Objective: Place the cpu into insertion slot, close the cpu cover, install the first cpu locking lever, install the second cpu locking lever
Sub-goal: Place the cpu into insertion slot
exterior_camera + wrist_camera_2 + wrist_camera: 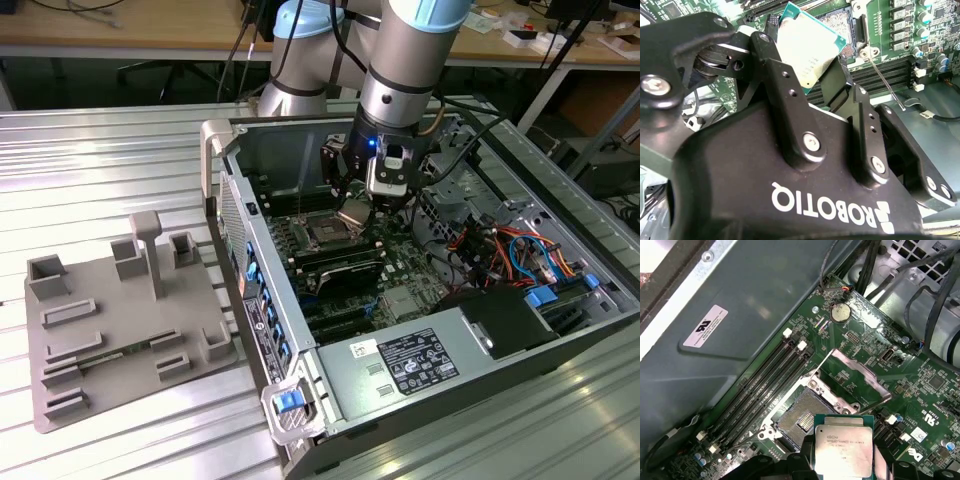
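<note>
The pincer [805,60] is clamped on the cpu [843,445], holding it just above the bare insertion slot [801,419] on the motherboard [855,335]. The cpu cover [860,374] stands swung open beside the slot.

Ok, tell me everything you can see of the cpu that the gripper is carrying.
The cpu is a small flat square chip. Its silvery metal top bears faint print, and a thin green edge rims it. It looks whole and clean. The black gripper is shut on it, clamping opposite edges. It is held in the air over the green motherboard, seemingly tilted rather than flat to it. It is close beside the square silver-rimmed insertion slot, whose dark centre lies bare, so it is not yet seated.
</note>
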Tool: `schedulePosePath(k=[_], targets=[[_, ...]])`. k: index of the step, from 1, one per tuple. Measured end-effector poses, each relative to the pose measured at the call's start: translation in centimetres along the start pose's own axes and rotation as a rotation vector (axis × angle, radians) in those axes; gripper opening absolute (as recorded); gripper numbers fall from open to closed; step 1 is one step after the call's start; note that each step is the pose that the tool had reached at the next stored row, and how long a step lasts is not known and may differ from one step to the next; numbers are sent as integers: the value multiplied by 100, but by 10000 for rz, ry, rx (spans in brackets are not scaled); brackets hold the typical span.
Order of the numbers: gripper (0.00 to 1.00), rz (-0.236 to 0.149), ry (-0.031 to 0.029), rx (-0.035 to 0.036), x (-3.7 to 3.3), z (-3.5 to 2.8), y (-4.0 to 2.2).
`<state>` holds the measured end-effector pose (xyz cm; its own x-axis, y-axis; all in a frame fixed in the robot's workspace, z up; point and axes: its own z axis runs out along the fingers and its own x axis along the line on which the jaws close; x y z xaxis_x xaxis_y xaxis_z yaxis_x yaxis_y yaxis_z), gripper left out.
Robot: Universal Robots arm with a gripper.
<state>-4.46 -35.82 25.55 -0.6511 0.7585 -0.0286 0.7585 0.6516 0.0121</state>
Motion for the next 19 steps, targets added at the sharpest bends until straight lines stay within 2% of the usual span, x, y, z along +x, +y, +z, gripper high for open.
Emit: schedulePosePath(k=[19], targets=[[55, 199, -2, 6, 0, 6, 0]])
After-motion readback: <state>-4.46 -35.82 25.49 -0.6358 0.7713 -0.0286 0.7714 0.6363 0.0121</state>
